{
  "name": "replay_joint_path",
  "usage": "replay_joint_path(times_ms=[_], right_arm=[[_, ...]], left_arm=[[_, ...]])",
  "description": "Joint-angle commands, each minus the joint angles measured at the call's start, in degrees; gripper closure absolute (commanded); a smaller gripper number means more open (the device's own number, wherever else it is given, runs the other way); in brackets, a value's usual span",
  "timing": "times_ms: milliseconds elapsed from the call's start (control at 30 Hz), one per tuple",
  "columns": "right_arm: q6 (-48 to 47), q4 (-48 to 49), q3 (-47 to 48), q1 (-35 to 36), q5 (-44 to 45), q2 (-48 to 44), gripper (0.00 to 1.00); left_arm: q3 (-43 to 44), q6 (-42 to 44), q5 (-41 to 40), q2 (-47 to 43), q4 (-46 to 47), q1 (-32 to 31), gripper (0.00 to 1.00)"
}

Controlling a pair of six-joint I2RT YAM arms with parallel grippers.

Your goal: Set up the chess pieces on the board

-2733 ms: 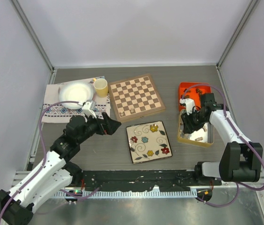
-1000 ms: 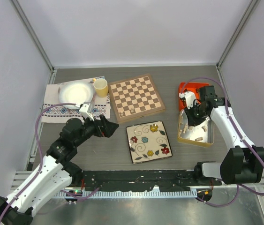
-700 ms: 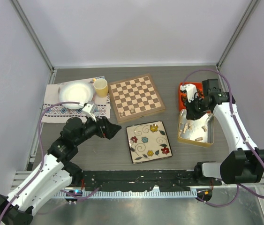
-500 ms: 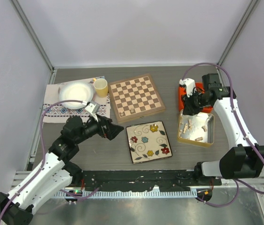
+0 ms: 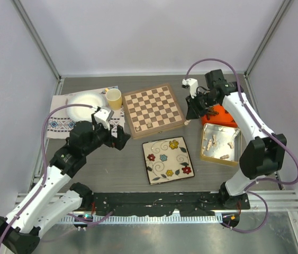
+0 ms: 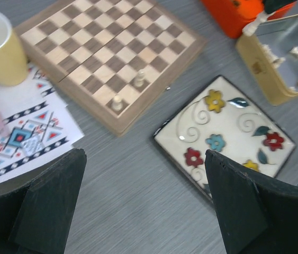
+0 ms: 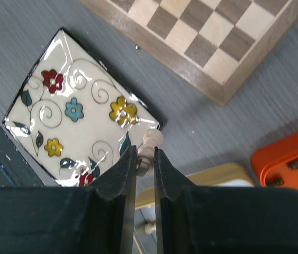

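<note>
Bench seen from above and from both wrists, read from the near edge towards the far edge.

Nearest the arm bases, at mid-bench, lies a square cream plate painted with flowers (image 5: 168, 160). Towards the right edge stands a shallow yellow-rimmed metal tin (image 5: 208, 154) that holds loose pale pieces (image 5: 213, 141). Level with the plate on its left, the left claw (image 5: 122, 139) hovers with its fingers spread wide and nothing between them.

Farther in, the right claw (image 7: 145, 153) is clamped on a pale cream turned wooden chess piece (image 7: 152, 139). The piece hangs from the fingertips over bare bench, between the tin and the square wooden chessboard (image 5: 154, 110). Its long axis seems close to upright, base outermost, though the wrist view foreshortens it.

The board lies to the robot's left of this claw, its right border just beside the piece. The right arm is therefore the nearer one, and a short carry leftward is probably what remains. Two pale pieces (image 6: 138, 79) stand on the board's near rows.

Behind the claw sits an orange plastic box (image 5: 224, 114). At the far left are a yellow mug and a white round plate (image 5: 85, 104), the latter on a patterned cloth (image 5: 61, 126).
</note>
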Motion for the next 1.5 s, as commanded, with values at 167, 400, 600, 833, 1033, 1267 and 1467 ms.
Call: replay_joint_path(times_ms=[167,400,600,833,1033,1267,1467], right_arm=[[4.7,5.7,12.1,6.1,2.5,9.8,0.98],[5.6,7.2,15.8,10.2,6.5,15.6,0.98],[6.6,7.5,19.4,12.9,8.2,20.4,0.97],[5.9,6.6,23.1,15.4,11.3,25.2,0.97],[5.5,5.6,25.7,16.5,12.9,28.3,0.97],[5.7,5.5,26.5,17.6,13.6,29.8,0.96],[5.8,5.1,27.1,17.8,14.0,30.5,0.96]], left_arm=[[-0.2,7.5,-17.1,-0.4,-8.9,1.6,0.0],[-3.2,8.8,-20.3,-2.5,-5.7,1.6,0.0],[-4.3,9.2,-21.2,-3.6,-5.3,1.6,0.0],[-4.9,9.3,-20.2,-4.4,-4.4,1.6,0.01],[-4.7,9.4,-19.9,-4.1,-4.5,1.6,0.0],[-4.9,9.4,-19.6,-4.3,-4.4,1.6,0.0],[-4.9,9.4,-19.3,-4.3,-4.3,1.6,0.01]])
